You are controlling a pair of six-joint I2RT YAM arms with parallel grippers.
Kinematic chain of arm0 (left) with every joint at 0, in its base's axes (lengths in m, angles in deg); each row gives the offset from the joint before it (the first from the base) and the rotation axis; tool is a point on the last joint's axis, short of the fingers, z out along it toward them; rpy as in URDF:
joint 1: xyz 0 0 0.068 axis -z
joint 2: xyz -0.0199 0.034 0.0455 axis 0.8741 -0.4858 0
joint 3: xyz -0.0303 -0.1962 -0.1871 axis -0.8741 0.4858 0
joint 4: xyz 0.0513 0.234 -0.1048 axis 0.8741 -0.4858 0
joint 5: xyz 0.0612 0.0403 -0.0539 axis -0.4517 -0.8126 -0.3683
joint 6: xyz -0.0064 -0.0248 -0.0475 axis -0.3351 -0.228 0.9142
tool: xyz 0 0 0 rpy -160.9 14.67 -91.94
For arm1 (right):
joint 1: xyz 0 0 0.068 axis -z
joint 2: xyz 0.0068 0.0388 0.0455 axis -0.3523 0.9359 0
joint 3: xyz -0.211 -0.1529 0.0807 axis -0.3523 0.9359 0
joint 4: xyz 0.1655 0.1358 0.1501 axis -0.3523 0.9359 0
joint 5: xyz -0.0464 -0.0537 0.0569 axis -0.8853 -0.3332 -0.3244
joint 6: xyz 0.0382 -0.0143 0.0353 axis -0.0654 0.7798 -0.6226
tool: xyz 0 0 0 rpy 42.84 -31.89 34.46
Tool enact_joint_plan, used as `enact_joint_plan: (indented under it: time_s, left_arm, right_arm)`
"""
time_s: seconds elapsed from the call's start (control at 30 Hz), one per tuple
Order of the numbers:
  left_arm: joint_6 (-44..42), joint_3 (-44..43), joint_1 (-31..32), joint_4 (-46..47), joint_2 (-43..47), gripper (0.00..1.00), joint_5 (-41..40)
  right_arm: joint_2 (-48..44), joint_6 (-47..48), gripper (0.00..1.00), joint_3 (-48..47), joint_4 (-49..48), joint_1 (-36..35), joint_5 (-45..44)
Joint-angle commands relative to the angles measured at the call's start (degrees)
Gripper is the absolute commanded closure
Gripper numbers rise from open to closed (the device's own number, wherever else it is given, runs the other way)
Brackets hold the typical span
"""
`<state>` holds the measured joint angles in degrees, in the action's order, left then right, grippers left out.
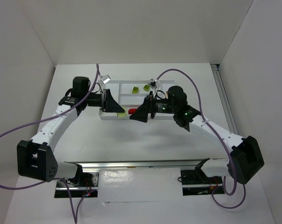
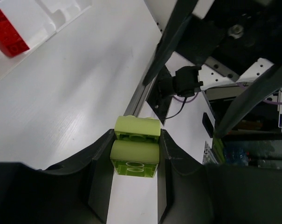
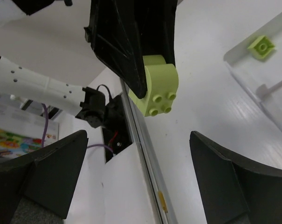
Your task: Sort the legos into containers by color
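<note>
Pale yellow-green plastic, one larger lego (image 2: 135, 156): clamped side to side between the two black fingers of the left end effector (image 2: 135, 136) and carried off the worktop (image 1: 154, 140), at about the near edge of the white tray (image 1: 124, 96). The right wrist view shows its studs on the free face. Right end effector (image 3: 137, 135): spread wide with nothing in it, hanging just to the right of the held piece and pointed at it. Red lego (image 1: 131, 110): lying between the two end effectors, seemingly in a near compartment, though I cannot make out the dividers there. Lime lego (image 1: 135, 89) and a second lime lego (image 1: 146, 87): in the far row of the tray, near each other. Step in hand, as I judge it: passing the pale piece from the left end effector to the right. To do it well, the left arm should hold it still in the air for the right end effector to take. It should keep wide of the red piece, stay up until the right end effector has closed on the brick, and only then let go. Dropped from height, so light a piece would likely bounce over a divider.
</note>
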<state>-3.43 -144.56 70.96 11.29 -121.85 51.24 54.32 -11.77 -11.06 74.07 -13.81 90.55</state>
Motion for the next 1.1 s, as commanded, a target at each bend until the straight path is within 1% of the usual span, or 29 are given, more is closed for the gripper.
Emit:
enact_joint_plan:
  time_s: [0.0, 0.13, 0.3, 0.33, 0.4, 0.5, 0.53, 0.6, 0.63, 0.7, 0.73, 0.77, 0.9, 1.0, 1.07]
  left_arm:
    - [0.6, 0.0, 0.3, 6.4, 2.9, 1.0, 5.8]
    - [1.1, -0.5, 0.3, 6.4, 3.5, 1.0, 6.9]
    - [1.1, -0.5, 0.3, 7.0, 3.5, 1.0, 7.4]
    - [1.1, -0.5, 0.3, 7.0, 3.5, 1.0, 7.4]
    - [1.1, -0.5, 0.8, 7.0, 3.5, 1.0, 7.4]
    - [1.1, -0.5, 0.8, 7.0, 3.5, 1.0, 8.0]
    - [1.1, -0.5, 0.8, 7.0, 3.5, 1.0, 8.0]
    - [1.1, -0.5, 0.8, 7.0, 3.5, 1.0, 8.0]
    - [1.1, 0.0, 0.8, 7.0, 3.5, 1.0, 8.0]
    - [1.1, 0.0, 0.8, 7.0, 3.5, 1.0, 8.0]
    - [1.1, 0.0, 0.8, 7.0, 3.5, 1.0, 8.0]
    - [1.1, 0.0, 0.8, 7.0, 3.5, 1.0, 8.0]
    - [1.1, 0.0, 0.8, 7.0, 3.5, 1.0, 8.0]
    - [1.1, 0.0, 0.8, 7.0, 3.0, 1.0, 8.0]
    - [1.1, 0.0, 0.8, 7.0, 3.0, 1.0, 8.0]
  right_arm:
    - [1.5, -0.7, 0.03, -0.9, -4.8, -1.7, 3.6]
    - [4.3, -0.7, 0.03, -1.4, -6.8, -2.7, 3.1]
    - [7.9, -2.7, 0.13, -2.0, -11.0, -2.7, 4.2]
    - [7.9, -3.6, 0.13, -2.0, -11.9, -2.7, 4.8]
    - [9.4, -4.4, 0.17, -2.6, -13.2, -2.7, 5.3]
    - [10.8, -5.6, 0.18, -3.1, -15.8, -2.7, 6.6]
    - [10.8, -6.6, 0.21, -3.1, -16.5, -2.7, 6.6]
    - [11.8, -8.0, 0.23, -3.1, -19.3, -2.7, 7.7]
    - [11.8, -8.5, 0.3, -3.1, -20.0, -2.7, 7.7]
    - [11.8, -10.0, 0.37, -3.1, -21.3, -2.7, 7.7]
    - [12.4, -11.6, 0.38, -3.1, -24.0, -2.7, 8.7]
    - [12.4, -12.2, 0.42, -3.1, -24.9, -2.7, 9.3]
    - [13.7, -12.9, 0.48, -3.1, -25.4, -3.3, 9.8]
    - [14.3, -13.4, 0.5, -3.7, -26.1, -3.3, 10.9]
    - [14.8, -14.2, 0.55, -3.7, -28.3, -3.3, 12.1]
